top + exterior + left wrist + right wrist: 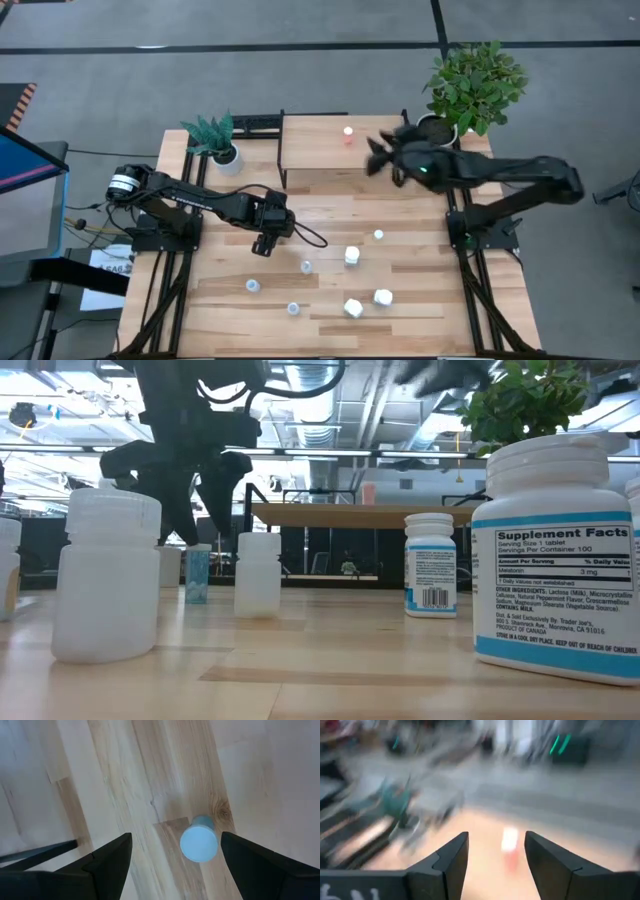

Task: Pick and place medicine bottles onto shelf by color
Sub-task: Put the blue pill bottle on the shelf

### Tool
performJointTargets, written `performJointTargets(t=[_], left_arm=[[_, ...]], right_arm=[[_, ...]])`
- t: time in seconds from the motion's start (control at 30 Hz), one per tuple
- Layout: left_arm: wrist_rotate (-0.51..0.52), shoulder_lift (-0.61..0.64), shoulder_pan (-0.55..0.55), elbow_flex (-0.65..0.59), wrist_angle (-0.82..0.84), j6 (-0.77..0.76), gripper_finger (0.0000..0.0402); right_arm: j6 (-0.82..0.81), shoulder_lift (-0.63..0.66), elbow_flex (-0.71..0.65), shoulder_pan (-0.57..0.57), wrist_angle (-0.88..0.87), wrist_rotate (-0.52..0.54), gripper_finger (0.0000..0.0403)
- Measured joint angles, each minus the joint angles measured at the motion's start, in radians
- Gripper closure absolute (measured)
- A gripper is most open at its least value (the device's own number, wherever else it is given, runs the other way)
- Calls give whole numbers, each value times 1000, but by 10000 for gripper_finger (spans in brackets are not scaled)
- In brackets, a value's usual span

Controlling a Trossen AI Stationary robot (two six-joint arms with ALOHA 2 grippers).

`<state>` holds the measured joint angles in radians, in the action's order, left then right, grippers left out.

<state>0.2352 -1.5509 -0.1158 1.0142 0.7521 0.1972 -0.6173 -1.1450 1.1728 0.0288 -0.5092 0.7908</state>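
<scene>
Left gripper (pixel 172 857) hung open over a blue-capped bottle (pixel 199 843) on the table (pixel 420 290). Right gripper (pixel 496 851) was open above the shelf (pixel 320 150), near a white-capped red bottle (pixel 348 132).

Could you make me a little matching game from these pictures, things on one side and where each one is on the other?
Things:
1. white-capped red bottle
2. blue-capped bottle
3. left gripper
4. leafy plant

Places:
A. at the table's far right corner
B. over the table's middle, open
C. alone on the shelf
D. on the tabletop between open fingers

Pairs: 1-C, 2-D, 3-B, 4-A
</scene>
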Motion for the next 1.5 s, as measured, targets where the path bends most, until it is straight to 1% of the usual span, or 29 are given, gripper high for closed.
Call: performJointTargets(t=[0.1,0.17,0.27,0.37,0.5,0.57,0.63,0.8,0.93,1.0,1.1,1.23,1.4,1.5], left_arm=[[-3,0,0,0,1,-23,110],[-6,0,0,0,4,-29,110],[-14,0,0,0,16,-40,110],[-27,0,0,2,54,-68,110],[-95,0,0,11,95,-112,110],[-125,0,0,11,96,-123,110],[-134,-3,0,12,93,-124,110],[-129,-46,0,12,75,-120,110],[-97,-90,0,12,59,-105,110],[-75,-88,0,12,59,-105,110],[-73,-74,6,12,48,-94,112],[-74,-68,14,13,38,-65,138],[-136,-68,27,13,31,-62,195],[-145,-68,27,13,10,-60,229]], right_arm=[[-322,76,0,-66,-359,-224,205],[-480,97,0,-137,-545,-356,212],[-641,107,-1,-261,-710,-493,222],[-754,106,-2,-389,-772,-565,228],[-829,91,-2,-533,-786,-577,233],[-860,79,-2,-580,-784,-577,234],[-893,65,-2,-609,-786,-577,235],[-942,31,-2,-646,-785,-577,234],[-957,12,-2,-653,-777,-577,237],[-957,9,-2,-654,-763,-577,238],[-956,12,-2,-656,-750,-577,239],[-956,11,-2,-648,-735,-577,239],[-956,11,-2,-648,-732,-577,242],[-956,11,-2,-648,-732,-577,243]])
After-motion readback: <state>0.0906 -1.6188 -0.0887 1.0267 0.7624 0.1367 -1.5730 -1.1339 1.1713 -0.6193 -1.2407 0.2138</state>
